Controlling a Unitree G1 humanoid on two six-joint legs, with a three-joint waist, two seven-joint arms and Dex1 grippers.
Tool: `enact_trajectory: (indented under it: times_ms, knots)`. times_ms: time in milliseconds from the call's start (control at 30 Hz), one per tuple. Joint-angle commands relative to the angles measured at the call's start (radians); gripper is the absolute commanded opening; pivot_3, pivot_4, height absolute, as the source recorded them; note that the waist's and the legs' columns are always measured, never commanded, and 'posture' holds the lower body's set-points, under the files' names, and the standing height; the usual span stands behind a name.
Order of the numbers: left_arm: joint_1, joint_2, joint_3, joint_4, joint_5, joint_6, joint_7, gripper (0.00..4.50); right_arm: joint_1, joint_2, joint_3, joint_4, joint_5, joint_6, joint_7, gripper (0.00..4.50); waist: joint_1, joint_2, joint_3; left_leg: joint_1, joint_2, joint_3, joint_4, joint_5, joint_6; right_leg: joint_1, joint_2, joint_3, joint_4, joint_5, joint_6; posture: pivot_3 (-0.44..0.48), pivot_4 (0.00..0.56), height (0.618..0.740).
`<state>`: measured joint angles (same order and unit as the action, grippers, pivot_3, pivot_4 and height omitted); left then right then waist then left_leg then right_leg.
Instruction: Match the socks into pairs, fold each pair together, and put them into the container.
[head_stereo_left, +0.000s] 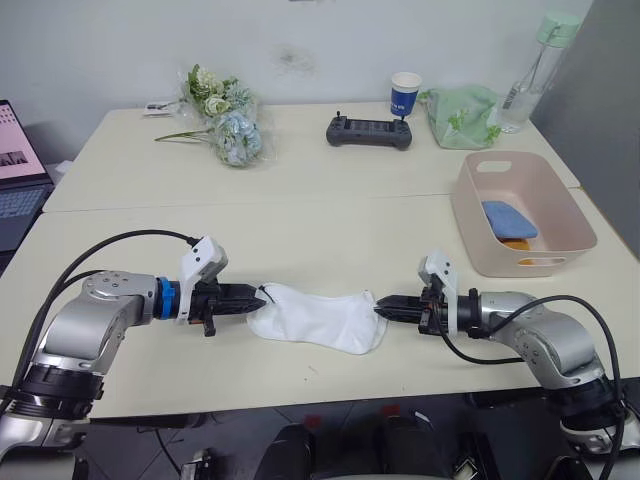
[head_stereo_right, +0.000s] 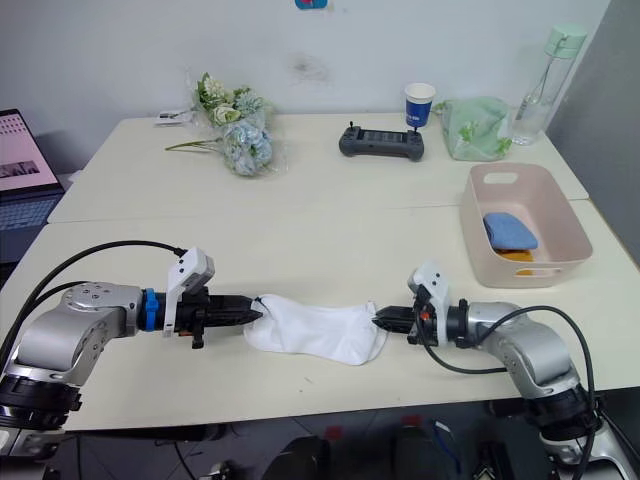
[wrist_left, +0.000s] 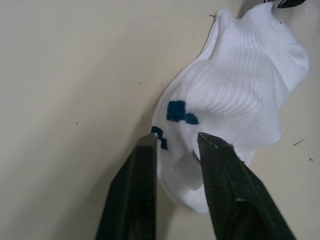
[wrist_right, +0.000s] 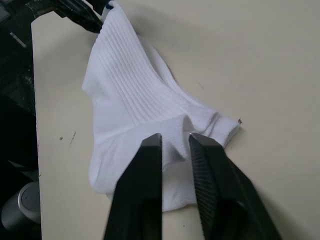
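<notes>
Two white socks (head_stereo_left: 318, 318), one blue sock (head_stereo_left: 508, 219), one basket (head_stereo_left: 476, 236), one cup (head_stereo_left: 405, 93), one bottle (head_stereo_left: 532, 69)

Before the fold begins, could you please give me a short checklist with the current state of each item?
1. Left tool closing on one end of the white socks: ok.
2. Right tool closing on the other end: ok.
3. Both white socks stacked together: cannot tell.
4. Socks resting on the table, not hanging off: ok.
5. Pink basket has room beside the blue sock: ok.
</notes>
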<state>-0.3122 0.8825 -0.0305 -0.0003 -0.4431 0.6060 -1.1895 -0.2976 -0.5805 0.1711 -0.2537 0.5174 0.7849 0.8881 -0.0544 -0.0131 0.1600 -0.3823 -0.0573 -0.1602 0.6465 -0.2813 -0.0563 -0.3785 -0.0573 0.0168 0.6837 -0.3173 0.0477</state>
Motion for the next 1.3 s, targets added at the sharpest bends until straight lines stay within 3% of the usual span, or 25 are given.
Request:
enact_trajectory:
  times_ms: [33,333,567,767,933,1300]
  knots:
    - [-0.008,0.001,0.020,-0.032,-0.012,0.005,-0.003,0.01,-0.001,-0.011,0.006,-0.037,-0.015,-0.039,0.016,0.00,0.000,0.000,0.000,0.000,0.000,0.000,0.000,0.000,0.000,0.000,0.000,0.000,0.000,0.000,0.000,0.000,0.150,0.740]
    - [0.015,0.020,0.043,-0.073,-0.034,0.046,-0.002,0.01,-0.018,-0.013,-0.011,-0.031,-0.018,-0.052,0.025,0.00,0.000,0.000,0.000,0.000,0.000,0.000,0.000,0.000,0.000,0.000,0.000,0.000,0.000,0.000,0.000,0.000,0.150,0.740]
    - [0.035,0.041,0.094,-0.130,-0.152,0.265,0.017,0.01,-0.055,-0.011,-0.061,-0.051,0.065,0.027,0.032,0.00,-0.001,0.000,0.000,0.000,0.000,0.000,0.000,0.000,0.000,0.000,0.000,0.000,0.000,0.000,0.000,0.000,0.150,0.740]
    - [0.021,0.054,0.081,-0.090,-0.145,0.354,0.059,0.01,-0.088,-0.026,-0.059,0.010,0.051,0.030,0.037,0.00,0.000,0.000,0.000,0.000,0.000,0.000,0.000,0.000,0.000,0.000,0.000,0.000,0.000,0.000,0.000,0.000,0.150,0.740]
    - [-0.007,0.009,0.056,-0.052,-0.114,0.324,0.095,0.01,-0.069,-0.037,-0.027,0.035,0.028,0.012,0.050,0.00,0.000,0.000,0.000,0.000,0.000,0.000,0.000,0.000,0.000,0.000,0.000,0.000,0.000,0.000,0.000,0.000,0.150,0.740]
    - [-0.017,0.004,0.000,-0.032,-0.072,0.250,0.062,0.01,-0.039,-0.041,-0.043,-0.001,0.039,0.036,0.042,0.00,0.003,0.000,0.000,0.000,0.000,0.000,0.000,0.000,0.000,0.000,0.000,0.000,0.000,0.000,0.000,0.000,0.150,0.740]
